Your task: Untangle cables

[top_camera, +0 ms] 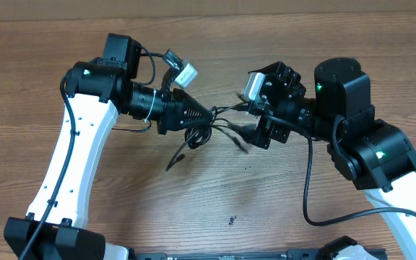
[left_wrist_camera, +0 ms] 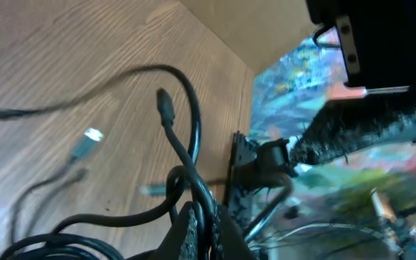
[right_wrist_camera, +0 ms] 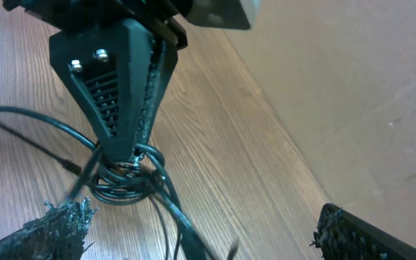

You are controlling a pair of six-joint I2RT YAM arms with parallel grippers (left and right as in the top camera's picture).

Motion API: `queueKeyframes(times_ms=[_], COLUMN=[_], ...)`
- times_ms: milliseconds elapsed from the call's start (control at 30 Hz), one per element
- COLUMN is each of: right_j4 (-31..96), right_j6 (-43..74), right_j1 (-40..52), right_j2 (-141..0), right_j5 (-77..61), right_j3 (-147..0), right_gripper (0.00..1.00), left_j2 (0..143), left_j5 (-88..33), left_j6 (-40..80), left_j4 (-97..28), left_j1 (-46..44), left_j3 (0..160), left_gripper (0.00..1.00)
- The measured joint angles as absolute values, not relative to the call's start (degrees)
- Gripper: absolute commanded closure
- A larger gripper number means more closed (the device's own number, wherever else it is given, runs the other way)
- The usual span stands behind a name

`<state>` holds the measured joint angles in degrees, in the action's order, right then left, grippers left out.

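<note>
The cables [top_camera: 197, 136] are thin black cords knotted in a small coil at the table's middle, with loose strands trailing toward the front. My left gripper [top_camera: 209, 114] is shut on the coil. In the left wrist view its jaws [left_wrist_camera: 206, 232] pinch black strands, and a loose black plug [left_wrist_camera: 166, 108] and a silvery USB-like plug [left_wrist_camera: 87, 142] hang beyond them. My right gripper [top_camera: 251, 119] stands open just right of the knot. In the right wrist view its fingers [right_wrist_camera: 49, 231] are spread wide, and a blurred strand [right_wrist_camera: 193, 227] from the coil [right_wrist_camera: 121, 182] runs between them without touching.
The wooden table [top_camera: 215, 202] carries a small dark speck [top_camera: 231, 220] near the front. Thick black arm wires [top_camera: 308, 180] loop off the right arm. A brown wall [right_wrist_camera: 352, 87] rises behind the table's far edge.
</note>
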<state>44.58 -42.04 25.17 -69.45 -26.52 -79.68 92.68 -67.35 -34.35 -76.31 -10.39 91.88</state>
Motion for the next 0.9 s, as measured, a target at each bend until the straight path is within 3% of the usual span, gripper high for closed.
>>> queueKeyframes(times_ms=[167,300,467,633,733,833,900], right_j4=[44.6,44.6,44.6,46.0,47.2,47.7,47.8], right_j6=[-42.0,-42.0,-42.0,-42.0,-41.8,-41.7,-42.0], right_j1=[25.2,25.2,25.2,25.1,25.2,25.2,25.1], right_j2=[-69.5,-69.5,-69.5,-69.5,-69.5,-69.4,-69.4], right_j5=[-26.6,-27.7,-31.8,-34.8,-35.8,-36.6,-37.3], right_j3=[-79.7,-79.7,-79.7,-79.7,-79.7,-79.7,-79.7], right_gripper=[0.0,0.08,0.37,0.52,0.76,0.92,0.96], left_j2=[92.7,92.7,92.7,92.7,92.7,92.7,92.7], left_j5=[-69.6,-72.8,-76.7,-78.5,-79.1,-79.4,-79.8], left_j6=[-43.2,-46.6,-49.1,-49.8,-49.9,-49.9,-49.9], left_j4=[-79.5,-79.6,-79.0,-77.1,-76.0,-75.4,-74.9], left_j1=[-10.4,-10.4,-11.8,-14.7,-15.0,-14.9,-15.0], left_j3=[91.9,91.9,91.9,91.9,91.9,91.9,91.9], left_gripper=[0.96,0.96,0.95,0.96,0.96,0.96,0.96])
